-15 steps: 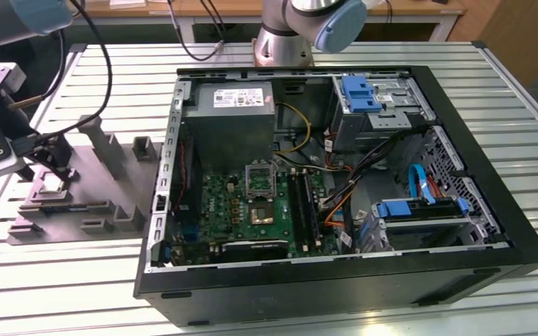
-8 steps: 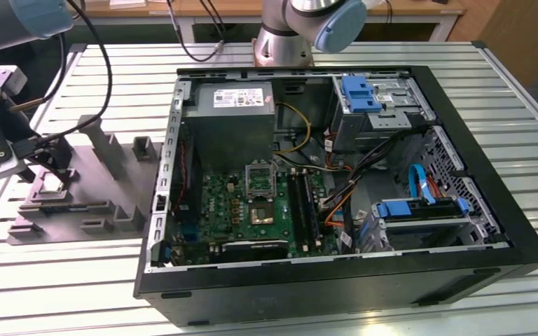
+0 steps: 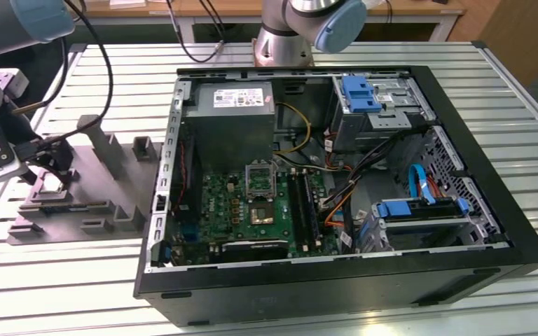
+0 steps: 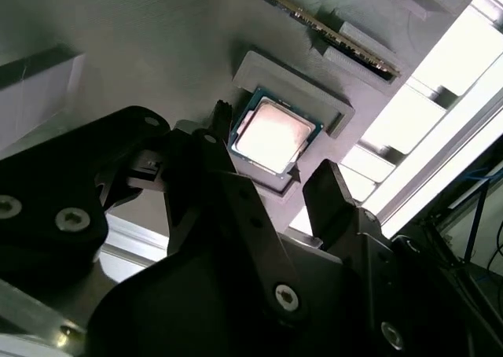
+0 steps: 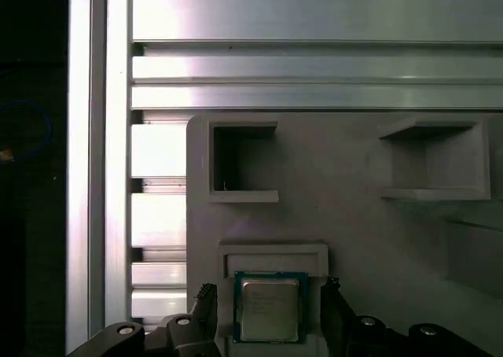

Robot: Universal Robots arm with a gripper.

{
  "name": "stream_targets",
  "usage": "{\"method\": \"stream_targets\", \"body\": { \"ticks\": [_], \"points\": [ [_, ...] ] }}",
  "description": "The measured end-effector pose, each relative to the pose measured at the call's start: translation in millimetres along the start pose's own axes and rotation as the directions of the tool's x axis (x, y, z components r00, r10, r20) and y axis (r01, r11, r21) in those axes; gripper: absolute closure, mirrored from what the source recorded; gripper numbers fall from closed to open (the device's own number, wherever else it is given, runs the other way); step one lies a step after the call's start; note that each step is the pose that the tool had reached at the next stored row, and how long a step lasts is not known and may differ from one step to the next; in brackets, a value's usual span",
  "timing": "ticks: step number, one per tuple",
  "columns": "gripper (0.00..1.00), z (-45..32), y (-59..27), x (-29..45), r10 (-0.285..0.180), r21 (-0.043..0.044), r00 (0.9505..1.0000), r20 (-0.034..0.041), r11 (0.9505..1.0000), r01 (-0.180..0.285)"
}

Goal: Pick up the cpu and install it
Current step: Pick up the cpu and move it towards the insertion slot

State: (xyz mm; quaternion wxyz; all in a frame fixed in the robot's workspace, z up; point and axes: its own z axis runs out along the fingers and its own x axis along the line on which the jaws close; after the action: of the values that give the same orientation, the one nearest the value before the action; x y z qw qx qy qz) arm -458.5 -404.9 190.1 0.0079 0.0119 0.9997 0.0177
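Your end effector (image 5: 269, 290): jaws spread, straddling the cpu (image 5: 269, 308) | cpu: flat in grey tray (image 5: 354, 231) recess, ungripped

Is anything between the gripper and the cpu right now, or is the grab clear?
Nothing visible stands in the way. In both wrist views the gripper is open and straddles the cpu, which lies flat in its nest on the grey tray. The chip's top is uncovered, and only bare tray shows on either side of it.

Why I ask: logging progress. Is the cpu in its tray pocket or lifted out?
In. The cpu lies flat, recessed in the tray, open jaws either side.
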Motion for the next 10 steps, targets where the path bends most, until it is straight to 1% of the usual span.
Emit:
{"method": "stream_targets", "body": {
  "ticks": [10],
  "points": [
    [0.37,4.5,-0.2,2.5,0.000,0.0000,1.0000,0.0000,1.0000,0.000]
  ]
}}
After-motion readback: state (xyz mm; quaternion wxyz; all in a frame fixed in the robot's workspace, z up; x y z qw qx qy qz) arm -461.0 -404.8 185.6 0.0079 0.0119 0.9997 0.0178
